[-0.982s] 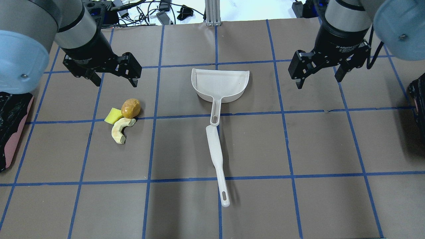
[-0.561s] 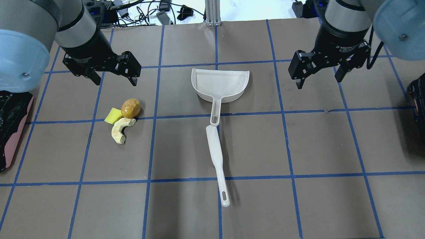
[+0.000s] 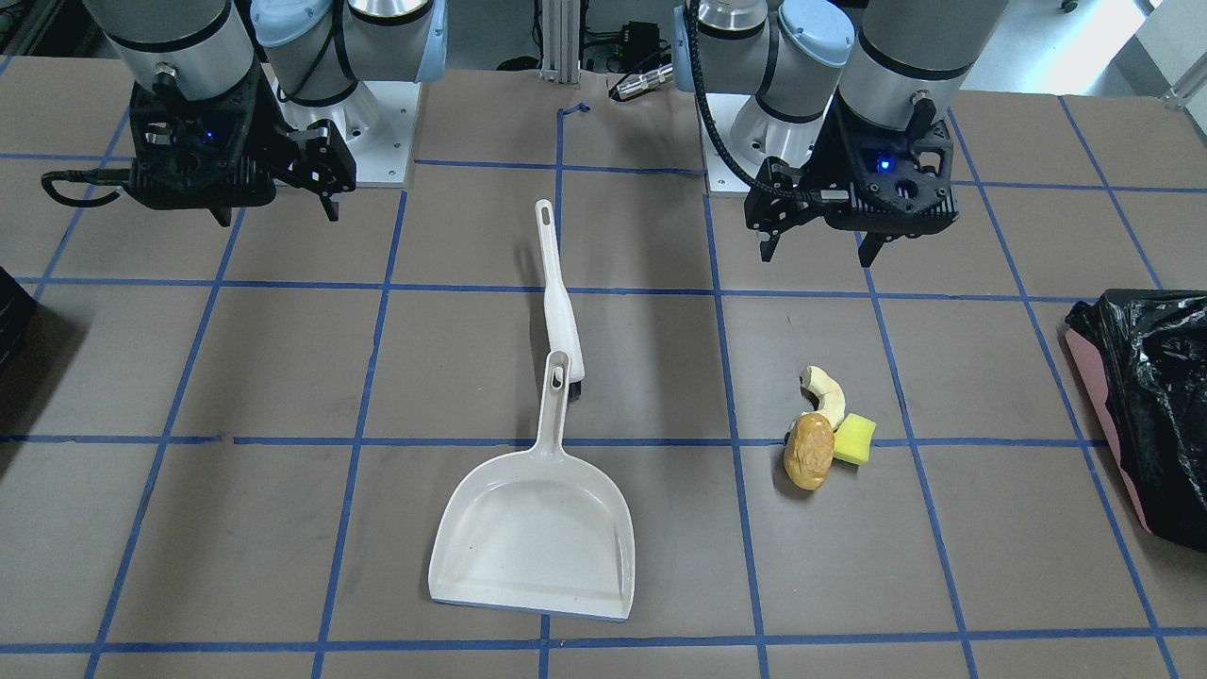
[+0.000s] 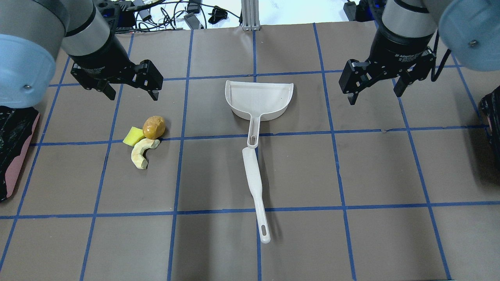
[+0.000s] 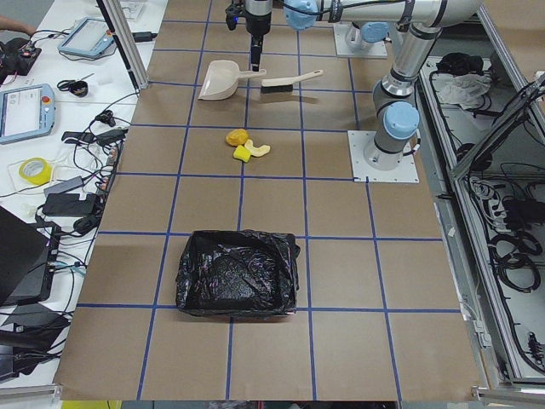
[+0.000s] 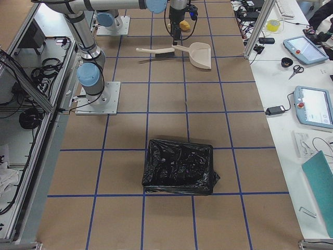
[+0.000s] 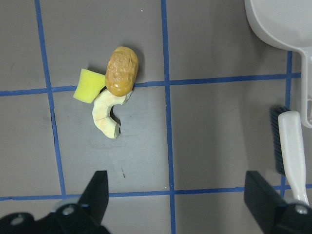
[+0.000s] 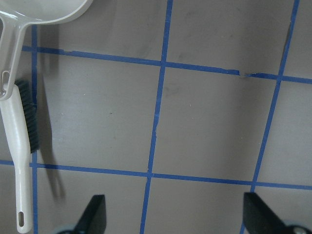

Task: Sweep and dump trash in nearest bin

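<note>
My left gripper (image 4: 133, 95) and right gripper (image 4: 375, 96) hang with jaws wide apart, holding nothing, ready to grab the brush (image 4: 254, 183) and dustpan (image 4: 259, 97) for the trash (image 4: 144, 142) on the left

Your left gripper (image 4: 133, 95) hangs at ten o'clock and your right gripper (image 4: 375, 96) at two, jaws spread. Dustpan (image 4: 259, 97) and brush (image 4: 254, 179) lie central, trash (image 4: 154, 127) at nine, bin (image 4: 15, 171) beyond.

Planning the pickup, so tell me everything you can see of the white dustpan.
The dustpan is white, plastic-looking: a shallow scoop with raised side and back walls and a thin handle ending in a slot. It lies flat and empty on the brown table, mouth away from the robot. The handle's end meets the brush head; nothing else touches it.
</note>
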Available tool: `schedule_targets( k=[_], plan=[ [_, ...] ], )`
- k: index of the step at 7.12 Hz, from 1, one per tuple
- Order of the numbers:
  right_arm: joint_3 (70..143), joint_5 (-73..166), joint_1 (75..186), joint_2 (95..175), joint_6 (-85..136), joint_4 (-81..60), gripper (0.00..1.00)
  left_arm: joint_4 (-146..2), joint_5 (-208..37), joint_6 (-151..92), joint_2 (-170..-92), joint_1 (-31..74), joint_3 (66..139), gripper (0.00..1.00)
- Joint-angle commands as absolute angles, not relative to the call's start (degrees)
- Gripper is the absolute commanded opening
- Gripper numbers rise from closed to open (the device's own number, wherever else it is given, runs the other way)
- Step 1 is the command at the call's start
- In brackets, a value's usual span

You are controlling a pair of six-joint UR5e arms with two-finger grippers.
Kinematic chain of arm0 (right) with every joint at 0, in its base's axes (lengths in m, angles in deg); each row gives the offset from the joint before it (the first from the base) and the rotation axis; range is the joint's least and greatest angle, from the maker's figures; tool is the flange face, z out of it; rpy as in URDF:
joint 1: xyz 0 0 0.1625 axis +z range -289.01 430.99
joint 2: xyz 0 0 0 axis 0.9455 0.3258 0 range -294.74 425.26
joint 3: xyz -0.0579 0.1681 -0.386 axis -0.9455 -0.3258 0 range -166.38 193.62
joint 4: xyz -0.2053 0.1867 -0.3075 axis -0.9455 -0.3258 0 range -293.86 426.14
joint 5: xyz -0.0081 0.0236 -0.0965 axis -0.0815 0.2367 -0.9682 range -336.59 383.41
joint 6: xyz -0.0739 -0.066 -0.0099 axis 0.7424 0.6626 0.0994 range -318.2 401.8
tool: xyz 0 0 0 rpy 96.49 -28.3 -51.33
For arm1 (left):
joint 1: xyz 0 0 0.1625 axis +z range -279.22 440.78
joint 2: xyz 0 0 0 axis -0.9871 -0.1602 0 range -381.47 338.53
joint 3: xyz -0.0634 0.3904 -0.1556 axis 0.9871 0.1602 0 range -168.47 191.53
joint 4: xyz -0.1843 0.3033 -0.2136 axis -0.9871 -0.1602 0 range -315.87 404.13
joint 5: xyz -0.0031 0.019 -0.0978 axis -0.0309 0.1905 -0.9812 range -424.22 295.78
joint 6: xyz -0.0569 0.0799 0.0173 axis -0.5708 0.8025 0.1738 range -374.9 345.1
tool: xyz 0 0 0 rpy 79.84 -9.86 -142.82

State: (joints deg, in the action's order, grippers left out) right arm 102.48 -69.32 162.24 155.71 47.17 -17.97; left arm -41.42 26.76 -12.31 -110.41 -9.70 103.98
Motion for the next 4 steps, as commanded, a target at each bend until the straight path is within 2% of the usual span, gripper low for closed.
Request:
schedule_targets(
  k=[1,4],
  plan=[
    [102.5,-69.3,162.2,155.7,47.2,-18.0,1.0,-41.5,26.7,-12.3,-110.4,-9.6,104.0,1.0],
    [104.0,-69.4,162.2,155.6,47.0,-17.1,1.0,-41.5,26.7,-12.4,-110.5,-9.4,103.5,1.0]
  ],
)
